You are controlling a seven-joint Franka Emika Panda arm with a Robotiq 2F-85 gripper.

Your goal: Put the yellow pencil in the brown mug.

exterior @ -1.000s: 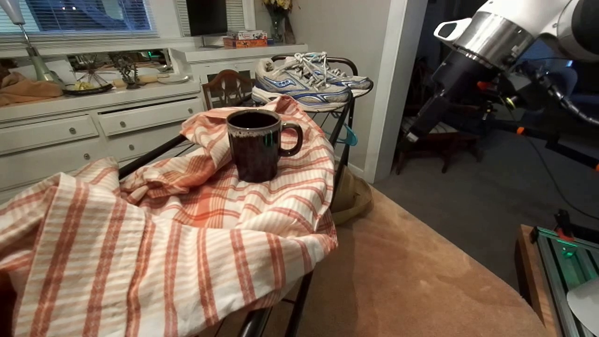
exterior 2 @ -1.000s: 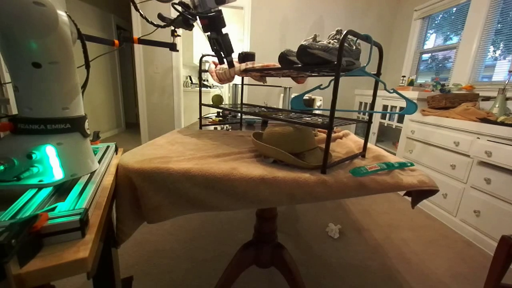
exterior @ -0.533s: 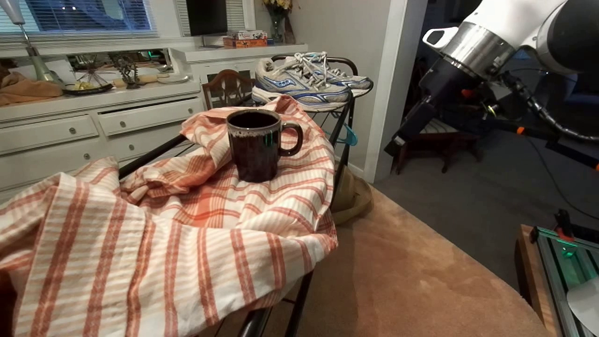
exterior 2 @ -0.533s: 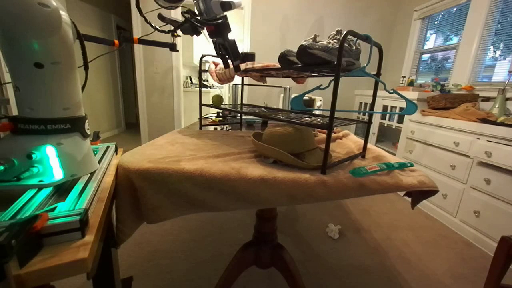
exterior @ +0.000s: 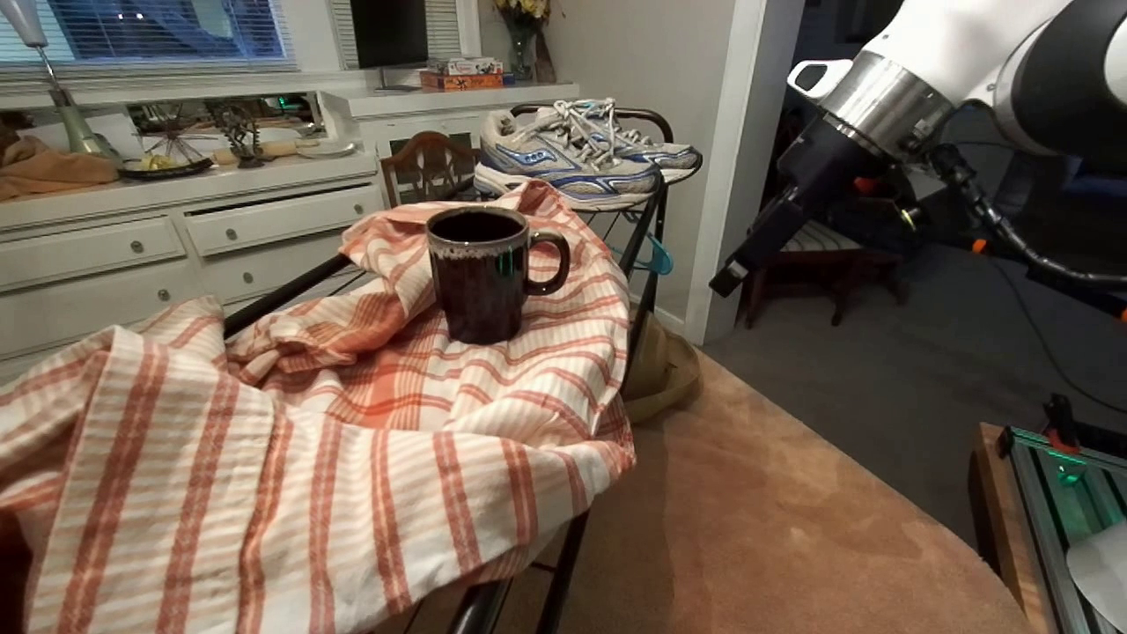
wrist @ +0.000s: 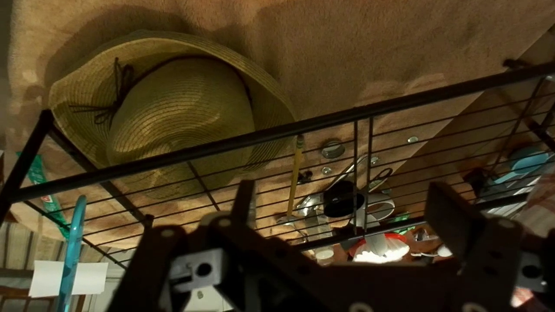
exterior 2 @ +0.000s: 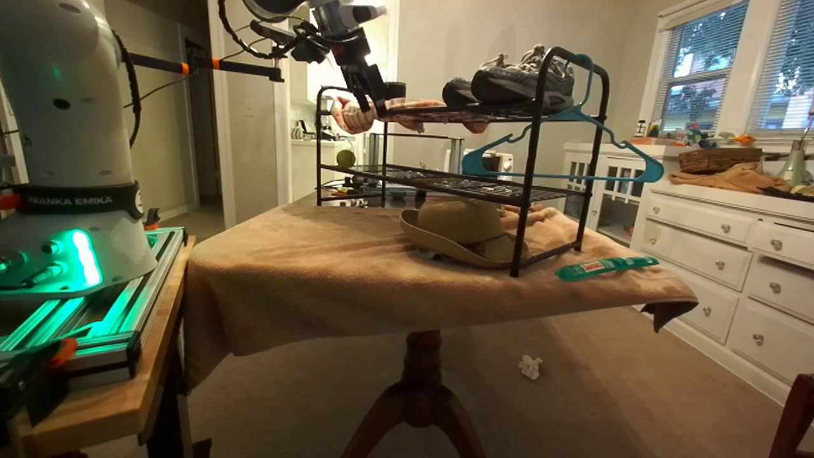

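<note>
The jaws, held apart, are brought nearer the rack (exterior 2: 531, 159); the yellow pencil (wrist: 295, 173) beyond them is apparently being approached.

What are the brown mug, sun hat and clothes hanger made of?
Brown mug: probably ceramic, glossy-glazed; it reflects light, with a speckled rim.
Sun hat: seemingly straw or similar fibre, matte; concentric woven rows show.
Clothes hanger: likely plastic, smooth; even teal colour, slight sheen.

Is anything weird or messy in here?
Yes: a crumpled white scrap, maybe paper, lies on the floor like dropped litter. And the brown mug shares the top of the rack with shoes, a funny spot for it.
</note>
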